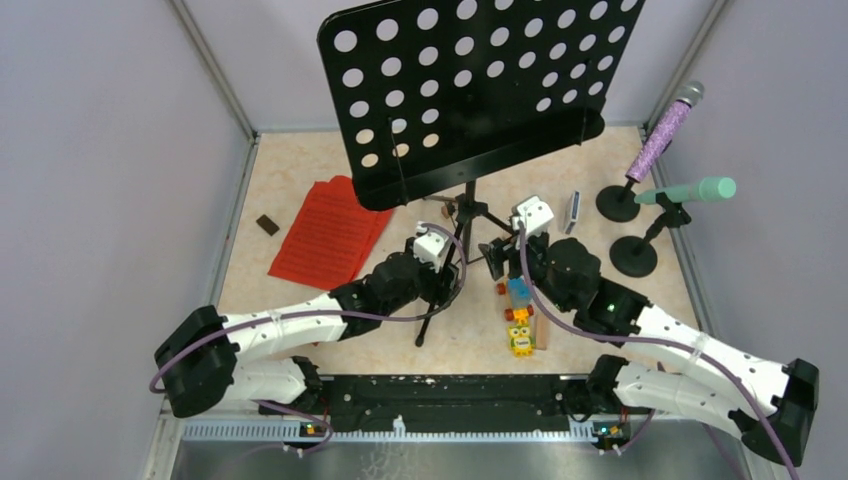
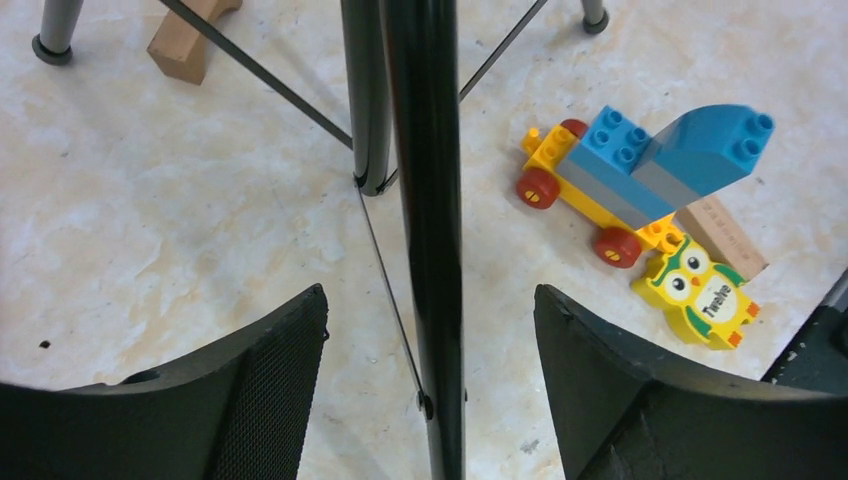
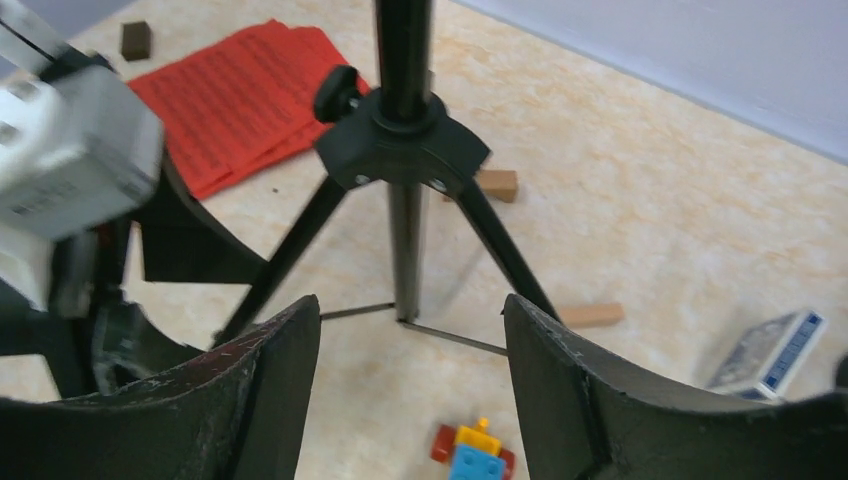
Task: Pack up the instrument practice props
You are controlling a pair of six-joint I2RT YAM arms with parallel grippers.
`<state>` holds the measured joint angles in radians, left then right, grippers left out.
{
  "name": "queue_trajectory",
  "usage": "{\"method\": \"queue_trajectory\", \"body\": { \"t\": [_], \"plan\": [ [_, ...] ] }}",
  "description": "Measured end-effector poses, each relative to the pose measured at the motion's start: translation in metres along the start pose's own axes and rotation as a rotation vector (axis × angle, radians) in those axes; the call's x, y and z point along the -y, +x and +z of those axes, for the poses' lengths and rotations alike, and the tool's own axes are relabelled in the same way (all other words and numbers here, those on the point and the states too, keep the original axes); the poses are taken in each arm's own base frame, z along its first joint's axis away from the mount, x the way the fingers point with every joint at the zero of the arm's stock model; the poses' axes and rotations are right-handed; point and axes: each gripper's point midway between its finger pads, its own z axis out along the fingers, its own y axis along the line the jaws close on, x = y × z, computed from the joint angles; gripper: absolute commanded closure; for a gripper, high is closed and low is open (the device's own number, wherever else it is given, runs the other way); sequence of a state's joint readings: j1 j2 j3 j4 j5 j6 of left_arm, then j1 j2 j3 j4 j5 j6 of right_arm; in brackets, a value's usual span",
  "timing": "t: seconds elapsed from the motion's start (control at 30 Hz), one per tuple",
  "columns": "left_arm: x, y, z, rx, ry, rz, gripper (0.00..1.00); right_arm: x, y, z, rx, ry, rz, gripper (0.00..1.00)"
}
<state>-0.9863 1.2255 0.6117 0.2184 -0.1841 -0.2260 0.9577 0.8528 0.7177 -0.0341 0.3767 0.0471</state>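
L gripper (image 2: 428,300) spread wide, straddling tripod leg (image 2: 425,150) of music rack (image 1: 470,90) w/o contact. R gripper (image 3: 410,305) also released, facing tripod hub (image 3: 400,145).

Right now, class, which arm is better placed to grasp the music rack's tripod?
Probably left: the open left gripper straddles a tripod leg; the right gripper, also open, faces the hub from farther back.
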Motion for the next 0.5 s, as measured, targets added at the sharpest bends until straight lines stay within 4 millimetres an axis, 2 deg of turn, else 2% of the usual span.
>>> {"method": "queue_trajectory", "body": {
  "t": [0.13,0.27,0.4,0.5],
  "plan": [
    [0.006,-0.008,-0.001,0.029,0.030,-0.020,0.24,0.026,0.012,-0.007,-0.040,0.050,-0.055,0.38],
    [0.009,-0.012,-0.001,0.042,0.042,-0.034,0.26,0.045,0.043,-0.002,-0.126,0.076,-0.112,0.38],
    [0.009,-0.011,0.002,0.041,0.039,-0.045,0.29,0.049,0.073,0.015,-0.216,0.065,-0.181,0.39],
    [0.008,-0.008,0.006,0.037,0.035,-0.047,0.34,0.049,0.081,0.028,-0.223,0.056,-0.220,0.47]
  ]
}}
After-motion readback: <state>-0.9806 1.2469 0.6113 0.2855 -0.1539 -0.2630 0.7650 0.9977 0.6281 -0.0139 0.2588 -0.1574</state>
